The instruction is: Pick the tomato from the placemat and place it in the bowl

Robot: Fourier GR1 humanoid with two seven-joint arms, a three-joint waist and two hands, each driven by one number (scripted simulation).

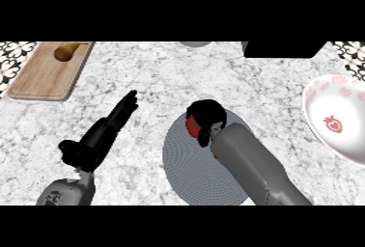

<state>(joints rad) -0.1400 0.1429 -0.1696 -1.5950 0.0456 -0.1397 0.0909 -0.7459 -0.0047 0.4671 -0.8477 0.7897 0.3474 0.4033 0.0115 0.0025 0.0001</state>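
My right hand [206, 118] is curled down over the tomato [192, 126], fingers wrapped round it so that only a sliver of red shows at the left side of my palm. The tomato sits at the upper part of the round grey placemat [187, 166], and I cannot tell whether it is touching the mat or just clear of it. My right forearm runs back across the placemat toward the lower edge of the view, hiding much of the mat's right half.

My left hand [122, 110] is off to the left of the placemat, above the bare desk [185, 72], fingers straight and pointing up and away from me, holding nothing.

Farther out, at the right edge, the white bowl [322, 99] with its pink pattern and a red strawberry mark inside stands well apart from the placemat. At the upper left a wooden cutting board [43, 77] lies on the speckled desk, with a pear [66, 50] at its far end.
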